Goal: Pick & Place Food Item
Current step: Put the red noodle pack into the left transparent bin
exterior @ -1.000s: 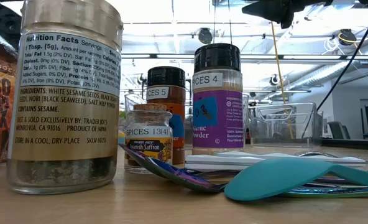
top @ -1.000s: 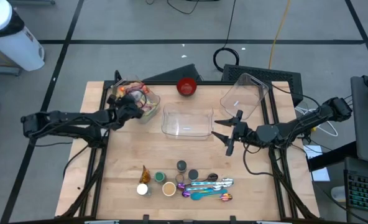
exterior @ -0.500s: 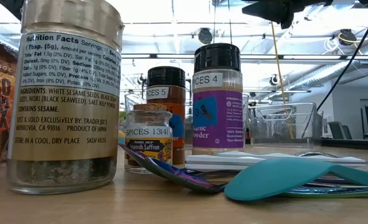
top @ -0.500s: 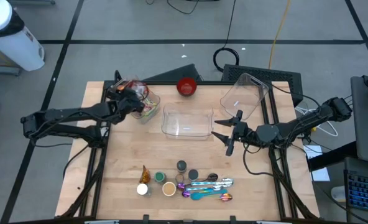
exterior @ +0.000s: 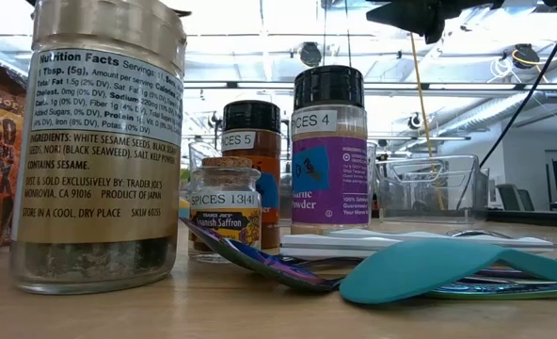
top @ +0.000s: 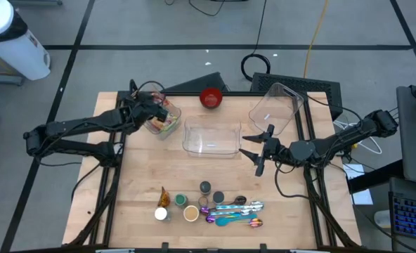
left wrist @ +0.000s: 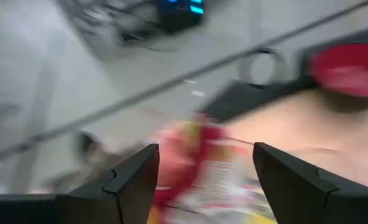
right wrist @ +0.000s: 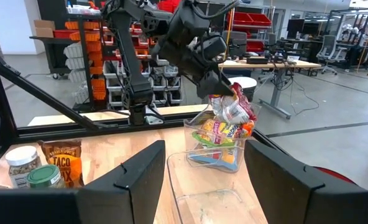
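Observation:
A small clear bin (top: 169,125) at the table's far left is heaped with bright snack packets (right wrist: 224,127). My left gripper (top: 154,111) hovers open over the heap, slanting down; in the left wrist view the blurred packets (left wrist: 196,168) show between its spread fingers. An empty clear container (top: 211,137) lies at the table's middle. My right gripper (top: 243,144) stands open and level to that container's right, with nothing between its fingers, pointing at the bin. My left gripper ends right at the top red-and-white packet (right wrist: 232,102) of the heap, coming from above at a slant. I cannot tell whether a fingertip touches it. No packet is pinched between the fingers.
A red bowl (top: 210,98) sits at the far edge. A second clear container (top: 275,109) lies tilted at the far right. Spice jars (top: 194,204), a taco seasoning pouch (right wrist: 63,162) and coloured measuring spoons (top: 236,209) crowd the near edge.
My left gripper has risen and gone toward the table's far edge, from the bin's left side to above the heap of packets, rolling somewhat as it went. The packets on top of the heap have shifted, and the bin stays where it was.

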You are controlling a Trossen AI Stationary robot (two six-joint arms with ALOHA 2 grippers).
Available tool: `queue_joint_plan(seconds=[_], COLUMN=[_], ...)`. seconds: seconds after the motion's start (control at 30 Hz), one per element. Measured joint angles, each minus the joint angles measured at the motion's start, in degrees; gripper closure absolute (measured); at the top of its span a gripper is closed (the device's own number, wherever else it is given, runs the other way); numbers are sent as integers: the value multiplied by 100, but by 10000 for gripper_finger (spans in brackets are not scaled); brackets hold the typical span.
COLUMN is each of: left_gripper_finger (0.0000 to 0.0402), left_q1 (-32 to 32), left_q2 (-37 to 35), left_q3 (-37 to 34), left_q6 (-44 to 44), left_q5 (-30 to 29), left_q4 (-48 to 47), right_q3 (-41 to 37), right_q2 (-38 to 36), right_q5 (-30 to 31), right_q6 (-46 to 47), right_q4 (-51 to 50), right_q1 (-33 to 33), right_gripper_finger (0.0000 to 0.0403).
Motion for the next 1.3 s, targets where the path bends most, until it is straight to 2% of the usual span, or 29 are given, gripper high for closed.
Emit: queue_joint_plan(seconds=[0.07,0.1,0.23,0.33,0.53,0.63,0.8,1.0,1.17,1.3], left_gripper_finger=[135,135,135,135,135,135,135,135,135,135], left_q1=[-6,-8,126,361,763,954,1141,1158,1165,1088], left_q2=[76,158,499,715,863,860,862,862,824,459], left_q3=[1,2,-37,-63,-66,-66,-66,-66,-66,-76], left_q6=[-87,-92,-248,-333,-1006,-1136,-1176,-1189,-717,-419], left_q5=[454,486,42,12,-589,-686,-625,-272,-87,-45], left_q4=[114,149,79,-133,-1046,-1387,-1525,-1387,-1312,-1155], right_q3=[0,0,0,0,0,0,0,0,0,0], right_q2=[0,0,0,0,0,0,0,0,0,0], right_q5=[0,0,0,-2,-2,-2,-2,-2,-2,1], right_q6=[0,0,18,20,13,6,4,30,19,-4], right_q4=[0,0,0,0,1,2,2,5,24,27], right_q1=[0,0,0,2,2,2,2,2,2,2], right_gripper_finger=[190,190,190,190,190,190,190,190,190,190])
